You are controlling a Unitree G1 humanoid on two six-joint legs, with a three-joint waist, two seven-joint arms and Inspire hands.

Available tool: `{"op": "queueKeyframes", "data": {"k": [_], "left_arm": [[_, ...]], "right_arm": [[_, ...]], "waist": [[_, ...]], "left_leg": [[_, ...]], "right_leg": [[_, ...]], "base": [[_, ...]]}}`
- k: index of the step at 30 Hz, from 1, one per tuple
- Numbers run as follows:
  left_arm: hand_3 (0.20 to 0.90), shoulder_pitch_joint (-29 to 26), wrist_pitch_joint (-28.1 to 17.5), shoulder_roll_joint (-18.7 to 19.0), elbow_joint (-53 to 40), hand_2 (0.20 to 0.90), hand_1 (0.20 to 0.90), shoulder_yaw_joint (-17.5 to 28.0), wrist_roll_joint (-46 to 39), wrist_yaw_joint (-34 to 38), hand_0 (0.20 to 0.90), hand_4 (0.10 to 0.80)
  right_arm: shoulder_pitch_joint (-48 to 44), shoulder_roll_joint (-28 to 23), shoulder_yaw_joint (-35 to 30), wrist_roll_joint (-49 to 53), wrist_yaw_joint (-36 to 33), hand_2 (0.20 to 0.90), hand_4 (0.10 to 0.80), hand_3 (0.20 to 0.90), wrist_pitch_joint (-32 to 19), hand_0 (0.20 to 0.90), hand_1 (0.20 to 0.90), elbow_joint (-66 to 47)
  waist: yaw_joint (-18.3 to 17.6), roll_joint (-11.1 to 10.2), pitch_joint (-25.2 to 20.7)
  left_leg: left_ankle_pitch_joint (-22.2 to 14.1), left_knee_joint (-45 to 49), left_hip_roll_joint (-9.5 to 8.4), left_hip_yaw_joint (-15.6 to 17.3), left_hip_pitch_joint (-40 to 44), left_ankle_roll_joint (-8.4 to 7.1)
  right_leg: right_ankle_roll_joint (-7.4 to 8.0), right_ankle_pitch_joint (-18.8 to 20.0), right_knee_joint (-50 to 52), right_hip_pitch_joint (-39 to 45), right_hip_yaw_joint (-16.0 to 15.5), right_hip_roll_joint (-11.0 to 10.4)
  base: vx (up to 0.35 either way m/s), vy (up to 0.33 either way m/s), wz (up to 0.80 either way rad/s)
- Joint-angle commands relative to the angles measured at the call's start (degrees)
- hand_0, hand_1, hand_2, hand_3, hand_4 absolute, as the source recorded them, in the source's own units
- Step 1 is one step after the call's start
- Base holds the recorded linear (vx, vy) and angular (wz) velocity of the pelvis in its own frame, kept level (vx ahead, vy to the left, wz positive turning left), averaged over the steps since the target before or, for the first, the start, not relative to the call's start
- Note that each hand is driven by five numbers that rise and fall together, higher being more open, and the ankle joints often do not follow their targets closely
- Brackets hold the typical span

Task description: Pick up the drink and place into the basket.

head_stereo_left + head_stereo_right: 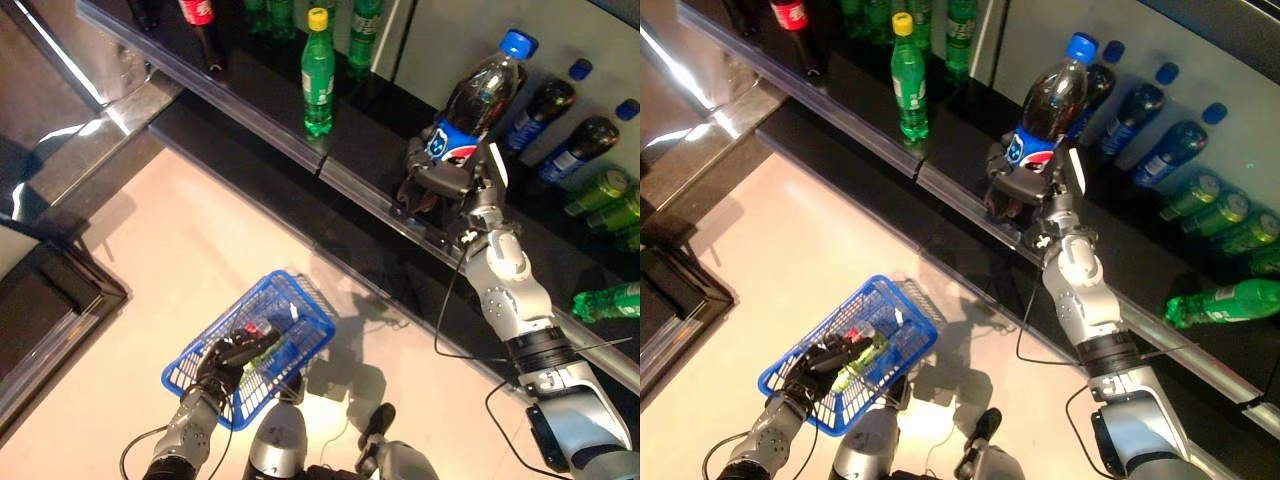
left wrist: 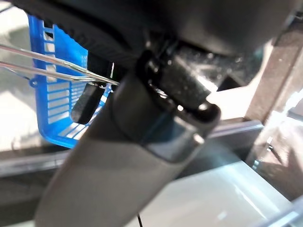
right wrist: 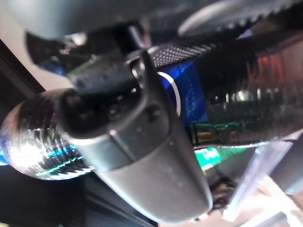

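Note:
A dark cola bottle (image 1: 478,98) with a blue cap and blue label is tilted over the front of the black shelf (image 1: 345,180). My right hand (image 1: 440,182) is shut on its lower body, fingers curled round it; the right wrist view shows the bottle (image 3: 246,104) pressed against the hand (image 3: 142,156). Lower left, a blue wire basket (image 1: 290,345) hangs above the pale floor. My left hand (image 1: 222,362) is shut on its handle. The basket (image 1: 885,345) holds a small green bottle (image 1: 862,352).
Several green and dark bottles stand along the shelf, among them a green bottle (image 1: 318,75) with a yellow cap and a red-labelled cola bottle (image 1: 202,30). Further dark bottles (image 1: 580,145) and green cans stand, and one green bottle lies, right of my right arm. Dark cabinet edge (image 1: 60,290) at left.

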Motion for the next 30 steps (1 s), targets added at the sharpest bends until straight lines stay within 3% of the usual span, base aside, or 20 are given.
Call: {"op": "queueKeyframes", "data": {"k": [1,19,30], "left_arm": [[0.200,0.35,-8.65,3.57,-14.46,0.300,0.300,-0.68,-4.67,-8.85,0.300,0.100],[0.200,-1.01,-5.17,6.89,-37.21,0.300,0.300,-3.39,-11.25,-13.79,0.300,0.100],[0.200,-2.11,-2.87,9.22,-48.15,0.300,0.300,-4.28,-14.90,-17.36,0.300,0.100]], "right_arm": [[2.71,1.25,2.59,-4.03,0.70,0.300,0.100,0.200,-12.11,0.300,0.300,-7.76],[5.58,1.93,7.73,-8.27,1.29,0.300,0.100,0.200,-12.80,0.300,0.300,-10.56],[4.92,2.18,12.18,-10.05,0.83,0.300,0.100,0.200,-9.82,0.300,0.300,-12.96]], "waist": [[0.20,-1.57,-21.33],[3.71,-2.40,-22.78],[5.67,-2.57,-23.36]], "left_leg": [[1.50,-2.47,-0.38,1.86,-1.51,-0.91],[1.45,-2.93,-1.27,-2.06,-1.19,-0.24],[1.47,-3.00,-1.97,-4.74,-1.40,-0.19]], "right_leg": [[3.88,0.24,0.85,-0.79,-1.73,-4.11],[4.00,-0.59,1.75,0.79,-3.52,-3.92],[4.11,-0.87,2.50,1.15,-4.47,-4.24]], "base": [[-0.004,0.002,0.07],[0.005,0.001,0.10],[0.014,0.002,0.15]]}}
